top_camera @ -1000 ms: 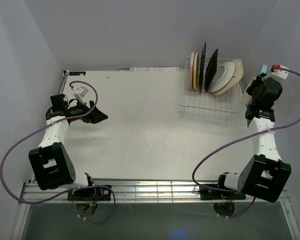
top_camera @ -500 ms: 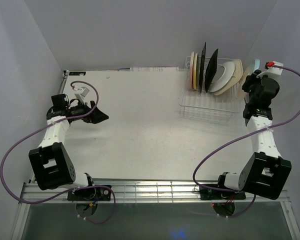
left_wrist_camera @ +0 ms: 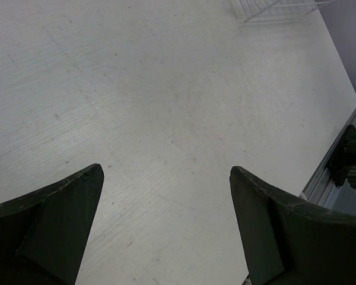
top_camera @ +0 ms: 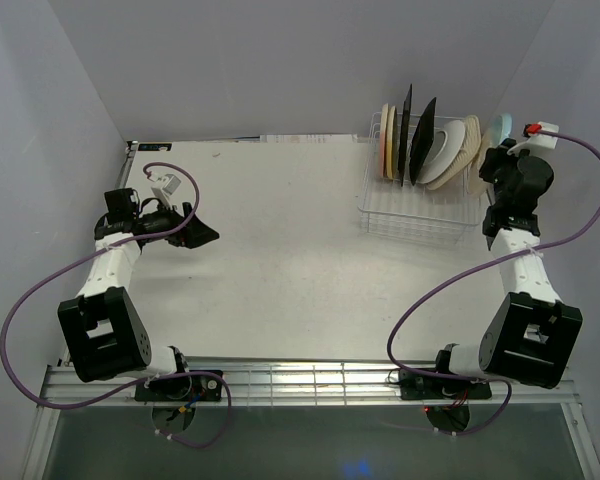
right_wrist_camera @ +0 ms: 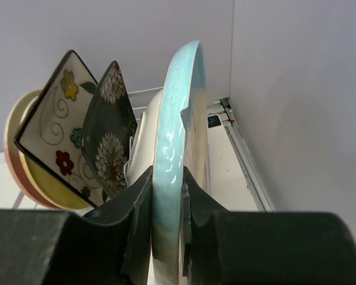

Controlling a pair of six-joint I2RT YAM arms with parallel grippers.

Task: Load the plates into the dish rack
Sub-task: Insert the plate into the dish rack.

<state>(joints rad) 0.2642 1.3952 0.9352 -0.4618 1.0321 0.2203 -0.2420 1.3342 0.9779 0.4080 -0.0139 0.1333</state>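
Now right hand point(right_wrist_camera: 166, 184) clamps blue-cream plate point(right_wrist_camera: 178, 107) beside racked plates point(top_camera: 430, 150); left hand point(left_wrist_camera: 166, 171) spread.

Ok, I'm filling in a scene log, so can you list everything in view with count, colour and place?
dish rack: 1, white wire, table's far right.
pink-rimmed plate: 1, round, upright at the rack's left end.
yellow-cream plate: 1, round, upright beside it.
cream floral plate: 1, square, upright, next along.
black floral plate: 1, square, upright, next along.
white plate: 1, round, leaning, rack's right part.
tan plate: 1, leaning at the rack's right end.
blue-cream plate: 1, on edge, by the rack's far right corner.
table: 1, white.
left gripper: 1, black, open above bare table.
right gripper: 1, black, shut on the blue-cream plate.
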